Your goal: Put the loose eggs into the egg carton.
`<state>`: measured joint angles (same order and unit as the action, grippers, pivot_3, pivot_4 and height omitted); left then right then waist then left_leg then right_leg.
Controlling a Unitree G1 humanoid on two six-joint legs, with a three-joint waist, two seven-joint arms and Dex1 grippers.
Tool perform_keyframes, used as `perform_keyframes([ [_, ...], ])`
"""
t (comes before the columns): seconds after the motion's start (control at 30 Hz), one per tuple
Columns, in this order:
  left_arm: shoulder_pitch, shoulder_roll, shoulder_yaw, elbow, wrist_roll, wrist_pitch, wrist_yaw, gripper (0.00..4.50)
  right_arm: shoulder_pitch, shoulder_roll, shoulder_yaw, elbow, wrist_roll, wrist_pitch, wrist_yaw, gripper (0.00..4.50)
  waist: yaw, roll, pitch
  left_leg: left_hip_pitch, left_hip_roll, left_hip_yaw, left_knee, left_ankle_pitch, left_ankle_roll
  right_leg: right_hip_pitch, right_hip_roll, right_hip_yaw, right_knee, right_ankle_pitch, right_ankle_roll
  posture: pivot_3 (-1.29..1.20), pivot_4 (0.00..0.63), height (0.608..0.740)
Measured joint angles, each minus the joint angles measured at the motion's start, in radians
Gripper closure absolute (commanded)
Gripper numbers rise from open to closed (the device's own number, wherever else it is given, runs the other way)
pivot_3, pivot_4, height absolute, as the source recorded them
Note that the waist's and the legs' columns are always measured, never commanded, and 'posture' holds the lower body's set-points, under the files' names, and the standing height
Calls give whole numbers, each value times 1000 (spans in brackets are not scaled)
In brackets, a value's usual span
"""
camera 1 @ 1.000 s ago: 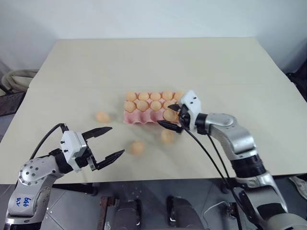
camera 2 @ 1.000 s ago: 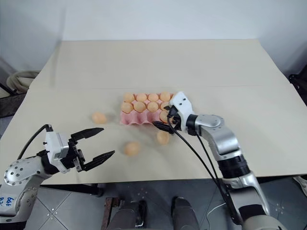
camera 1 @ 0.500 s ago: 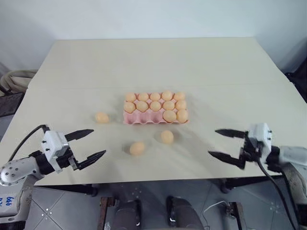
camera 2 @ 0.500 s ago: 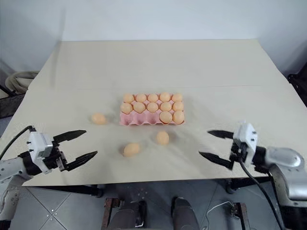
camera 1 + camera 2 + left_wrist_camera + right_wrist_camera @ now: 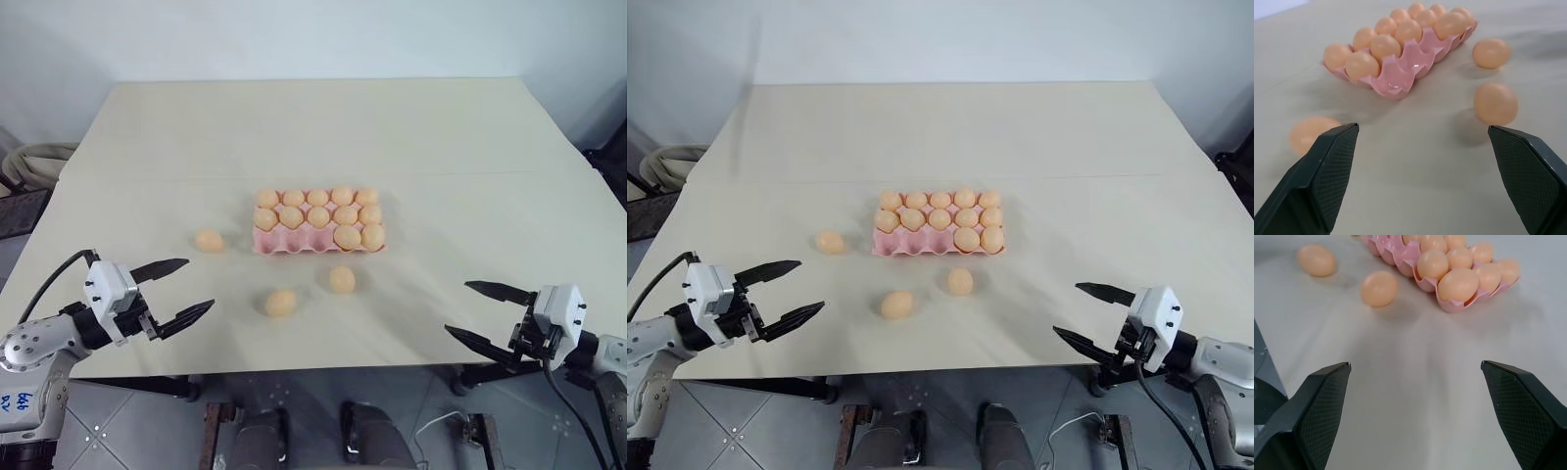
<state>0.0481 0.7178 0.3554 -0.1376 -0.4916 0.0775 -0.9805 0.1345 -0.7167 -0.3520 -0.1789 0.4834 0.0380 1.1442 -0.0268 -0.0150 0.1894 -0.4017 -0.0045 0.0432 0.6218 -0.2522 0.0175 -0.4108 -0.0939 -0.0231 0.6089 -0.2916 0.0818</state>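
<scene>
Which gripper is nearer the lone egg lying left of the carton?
Left. The left gripper hovers open just in front and left of that egg; the right gripper is open far across the table, beyond the egg carton.

It looks like a robot test room or lab: a large plain beige table (image 5: pixel 313 127) stands before a bare white wall (image 5: pixel 294 39), with grey tiled floor (image 5: pixel 147 431) below and coiled hoses (image 5: pixel 29 162) at the side.
</scene>
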Motion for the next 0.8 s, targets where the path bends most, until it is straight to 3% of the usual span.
perform_keyframes([
  [0.3,14,-4,-28,-60,-20,25,-26,0,-319,-6,308,-93,-34,292,-103,43,0,0,0,-1,0,0,0,0,0,-2,0,0,2,-1,-2,0,150,740],
  [0.53,64,6,-21,-168,-56,39,-74,0,-526,95,537,-13,-145,422,-167,43,-1,0,0,-3,0,0,0,-1,0,-3,0,0,-2,-1,-2,0,150,740],
  [0.8,74,5,-20,-206,-58,44,-68,0,-592,235,628,77,-245,468,-289,43,-2,0,0,-3,0,0,1,-1,0,-3,0,-1,2,-1,-1,0,150,740],
])
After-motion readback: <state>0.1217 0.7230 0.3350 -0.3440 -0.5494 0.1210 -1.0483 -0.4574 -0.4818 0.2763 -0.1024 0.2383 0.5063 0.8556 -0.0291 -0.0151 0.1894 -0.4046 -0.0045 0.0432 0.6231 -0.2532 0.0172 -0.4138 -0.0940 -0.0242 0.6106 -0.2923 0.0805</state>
